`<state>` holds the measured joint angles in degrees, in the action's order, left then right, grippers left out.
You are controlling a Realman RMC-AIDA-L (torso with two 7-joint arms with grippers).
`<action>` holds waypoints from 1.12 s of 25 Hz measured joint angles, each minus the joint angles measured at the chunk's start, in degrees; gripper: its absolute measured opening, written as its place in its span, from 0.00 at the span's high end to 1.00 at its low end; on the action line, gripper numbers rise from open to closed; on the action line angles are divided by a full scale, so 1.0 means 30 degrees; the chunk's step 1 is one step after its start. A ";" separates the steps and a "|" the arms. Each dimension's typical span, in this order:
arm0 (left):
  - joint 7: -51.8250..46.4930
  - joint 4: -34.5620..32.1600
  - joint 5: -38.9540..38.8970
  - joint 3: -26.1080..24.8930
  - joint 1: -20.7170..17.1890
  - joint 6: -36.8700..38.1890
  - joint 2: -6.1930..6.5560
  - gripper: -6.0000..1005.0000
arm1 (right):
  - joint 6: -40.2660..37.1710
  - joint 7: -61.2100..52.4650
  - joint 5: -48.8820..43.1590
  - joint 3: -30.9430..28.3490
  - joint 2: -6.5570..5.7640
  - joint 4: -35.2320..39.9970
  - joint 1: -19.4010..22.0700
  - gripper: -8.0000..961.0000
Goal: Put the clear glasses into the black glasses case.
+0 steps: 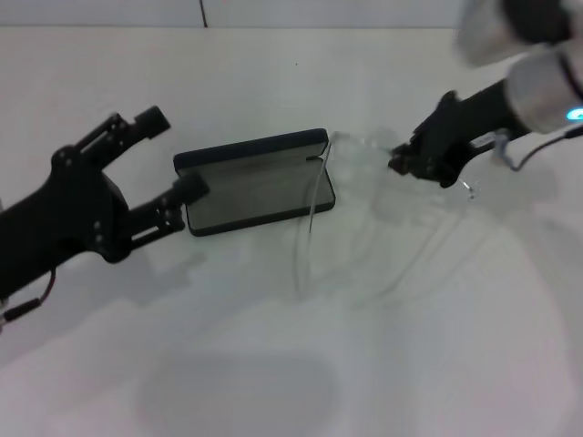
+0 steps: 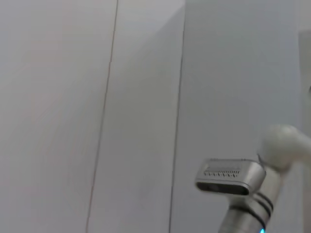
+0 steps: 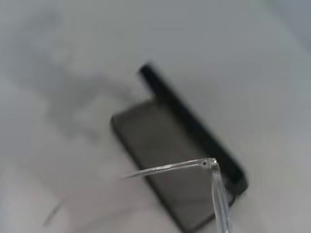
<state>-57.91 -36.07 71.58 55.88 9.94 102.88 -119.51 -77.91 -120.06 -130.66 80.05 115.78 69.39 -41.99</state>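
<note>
The black glasses case (image 1: 255, 187) lies open in the middle of the white table, its lid standing along the far side and its grey lining facing up. My right gripper (image 1: 404, 162) is shut on the front of the clear glasses (image 1: 357, 150), just right of the case. Their long thin arms trail toward the near side, one crossing the case's right end. In the right wrist view a hinge and arm of the glasses (image 3: 210, 164) hang over the case (image 3: 170, 145). My left gripper (image 1: 173, 153) is open at the case's left end, both fingertips well above it.
The white table (image 1: 273, 364) stretches bare toward the near edge. A pale wall with seams fills the left wrist view, where a silver part of the right arm (image 2: 233, 177) shows.
</note>
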 joint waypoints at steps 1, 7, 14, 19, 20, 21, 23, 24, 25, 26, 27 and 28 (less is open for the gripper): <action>-0.0414 -0.0297 -0.0070 -0.0042 0.0100 0.0117 0.0005 0.14 | -0.0004 0.0518 0.1015 -0.0814 -0.0007 0.0074 0.0581 0.92; -0.2629 -0.2180 -0.0946 0.0366 0.0959 0.0254 -0.0077 0.15 | -0.2515 0.6063 0.9496 -0.7167 -0.0450 -0.5766 0.2045 0.92; -0.3852 -0.2200 -0.2308 0.1263 0.3541 0.0227 -0.0092 0.18 | -0.4221 0.8826 1.1722 -0.9387 -0.0777 -1.0935 0.2055 0.92; -0.3951 -0.2275 -0.2418 0.1361 0.5165 0.0028 -0.0060 0.25 | -0.4437 0.9493 1.1710 -0.9374 -0.0304 -1.0950 0.2617 0.92; -0.3989 -0.2228 -0.2398 0.1381 0.5422 -0.0045 -0.0062 0.29 | -0.4533 0.9499 1.1747 -0.9442 -0.0270 -1.0965 0.2706 0.92; -0.3994 -0.2135 -0.2360 0.1458 0.5591 -0.0164 -0.0071 0.33 | -0.4575 0.9485 1.1784 -0.9491 -0.0256 -1.0986 0.2716 0.92; -0.3923 -0.2023 -0.2281 0.1800 0.5778 -0.0489 -0.0081 0.41 | -0.4586 0.9424 1.2028 -0.9528 -0.0192 -1.1097 0.2722 0.92; -0.3843 -0.2008 -0.2229 0.2006 0.5799 -0.0611 -0.0086 0.46 | -0.4587 0.9409 1.2193 -0.9528 -0.0172 -1.1184 0.2722 0.92; -0.3708 -0.1996 -0.2186 0.2294 0.5814 -0.0775 -0.0092 0.50 | -0.4625 0.9402 1.2380 -0.9529 -0.0160 -1.1332 0.2723 0.92; -0.3530 -0.1987 -0.2156 0.2551 0.5790 -0.0858 -0.0101 0.54 | -0.4676 0.9402 1.2519 -0.9533 -0.0161 -1.1480 0.2727 0.92; -0.3386 -0.1983 -0.2150 0.2802 0.5745 -0.0907 -0.0102 0.58 | -0.4770 0.9401 1.2695 -0.9565 -0.0176 -1.1657 0.2729 0.92; -0.3290 -0.1983 -0.2152 0.2958 0.5713 -0.0939 -0.0102 0.62 | -0.4814 0.9402 1.2759 -0.9580 -0.0183 -1.1740 0.2730 0.92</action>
<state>-67.78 -42.02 65.13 64.75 27.07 100.06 -119.82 -92.35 -91.85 -92.39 51.31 115.23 34.17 -33.80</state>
